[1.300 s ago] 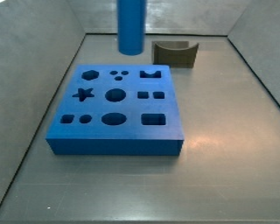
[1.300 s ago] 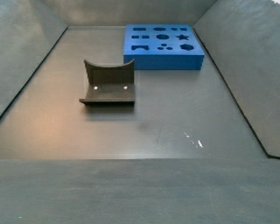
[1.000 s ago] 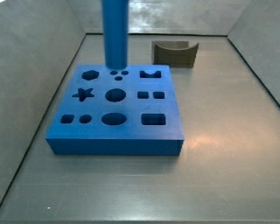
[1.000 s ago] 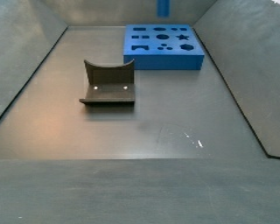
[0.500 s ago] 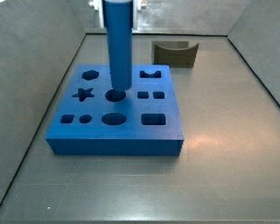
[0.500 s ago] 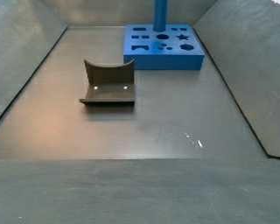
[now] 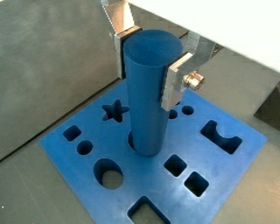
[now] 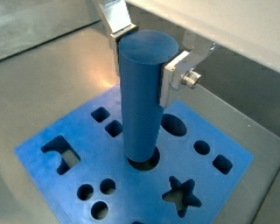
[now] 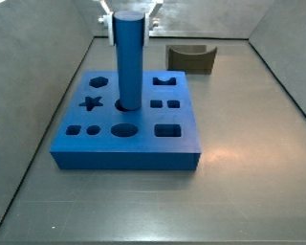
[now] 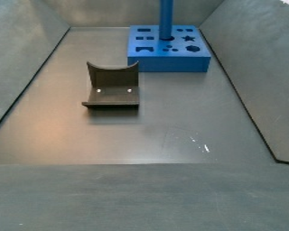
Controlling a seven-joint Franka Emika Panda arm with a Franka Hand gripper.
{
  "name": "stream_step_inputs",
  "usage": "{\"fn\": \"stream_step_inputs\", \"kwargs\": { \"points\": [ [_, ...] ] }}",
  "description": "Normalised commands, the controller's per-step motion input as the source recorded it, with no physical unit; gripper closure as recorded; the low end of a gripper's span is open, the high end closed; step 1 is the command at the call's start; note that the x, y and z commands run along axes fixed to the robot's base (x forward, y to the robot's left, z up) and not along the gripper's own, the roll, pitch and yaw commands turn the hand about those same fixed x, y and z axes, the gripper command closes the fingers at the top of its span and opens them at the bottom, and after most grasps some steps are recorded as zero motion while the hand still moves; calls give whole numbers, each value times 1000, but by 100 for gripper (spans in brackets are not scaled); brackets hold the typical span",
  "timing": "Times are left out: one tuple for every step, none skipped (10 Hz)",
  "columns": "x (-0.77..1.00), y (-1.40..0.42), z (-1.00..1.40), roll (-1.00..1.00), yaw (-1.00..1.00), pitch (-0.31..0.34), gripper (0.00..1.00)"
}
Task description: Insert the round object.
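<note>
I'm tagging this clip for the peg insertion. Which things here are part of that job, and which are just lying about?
In the job:
- round object, upright, its lower end just over a round hole
- blue block with the shaped holes
- gripper, at the peg's top, fingers either side

Lying about:
- dark olive piece, on the floor apart from the block

Lighting is even and moderately bright. A small white glare spot sits on the matte grey floor (image 10: pixel 198 142). Shadows stay soft and faint. Both wrist views look slightly soft; side views are low-resolution.
</note>
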Motion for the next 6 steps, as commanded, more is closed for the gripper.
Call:
{"fn": "stream_step_inputs", "kwargs": {
  "points": [
    [-77,0,-234,0,-83,0,100],
    [-243,0,-191,14,-89,-7,100],
    [-297,0,-171,10,-111,-34,100],
    [-297,0,-194,0,-109,-53,100],
    [-314,0,-240,0,-97,-64,100],
    [0,0,-389,0,-57,-49,100]
  ]
}}
